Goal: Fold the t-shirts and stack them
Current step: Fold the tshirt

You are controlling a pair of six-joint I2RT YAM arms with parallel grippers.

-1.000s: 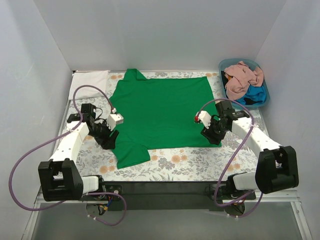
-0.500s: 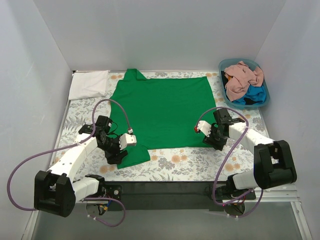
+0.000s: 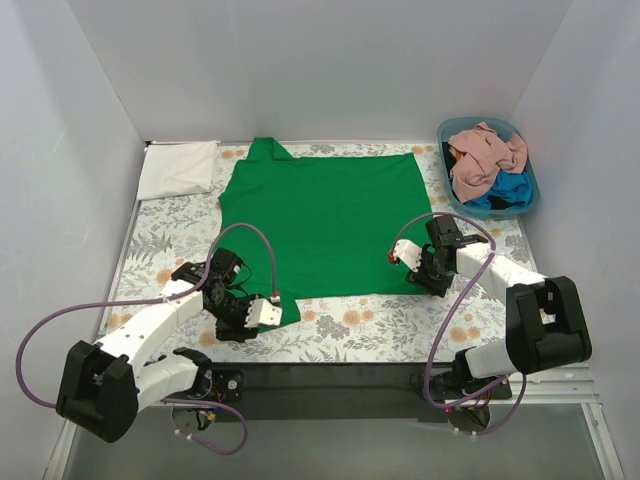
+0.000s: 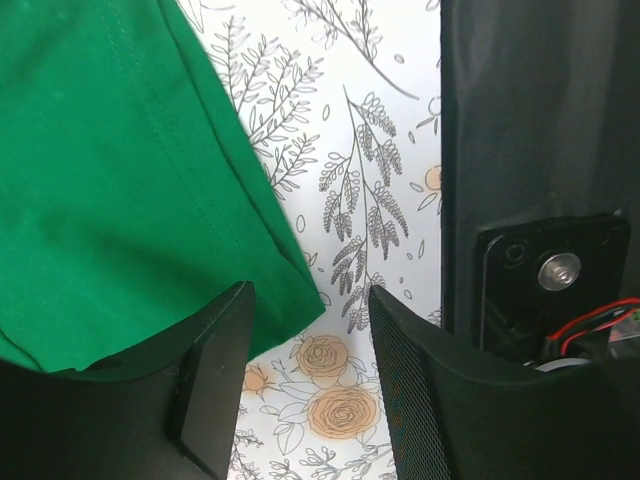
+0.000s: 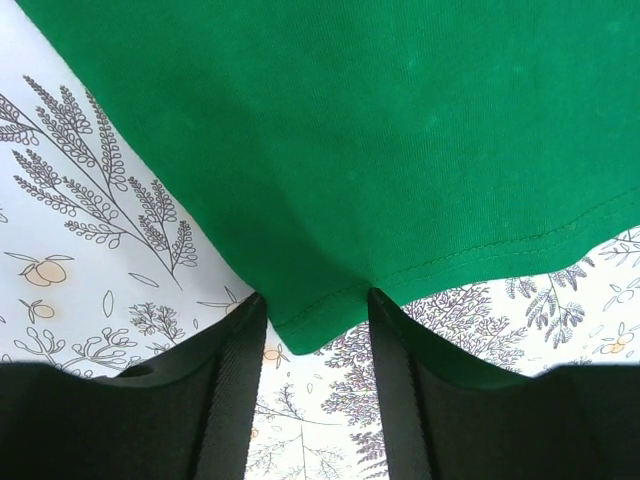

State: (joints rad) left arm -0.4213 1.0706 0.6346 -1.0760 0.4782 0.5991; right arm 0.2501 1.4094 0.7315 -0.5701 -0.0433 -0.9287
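Observation:
A bright green t-shirt [image 3: 325, 220] lies spread flat on the floral table cover. My left gripper [image 3: 240, 322] hangs over the shirt's near-left sleeve. In the left wrist view the left gripper [image 4: 308, 300] is open, the sleeve's corner [image 4: 290, 300] lying between its fingers beside the left one. My right gripper [image 3: 428, 278] is at the near-right hem corner. It stands open [image 5: 315, 305], and its fingers straddle that green corner [image 5: 320, 320]. A white folded shirt [image 3: 178, 167] lies at the back left. Salmon-pink [image 3: 487, 150] and blue [image 3: 510, 188] shirts fill the tub.
The blue plastic tub [image 3: 527, 200] stands at the back right, on the corner of the floral cover. White walls close in the table on three sides. The black front edge of the table [image 4: 540, 120] shows just on the near side of my left gripper.
My left arm has swung from the shirt's left side down toward the near edge, ending at the sleeve's corner. The right gripper has shifted slightly over the hem corner.

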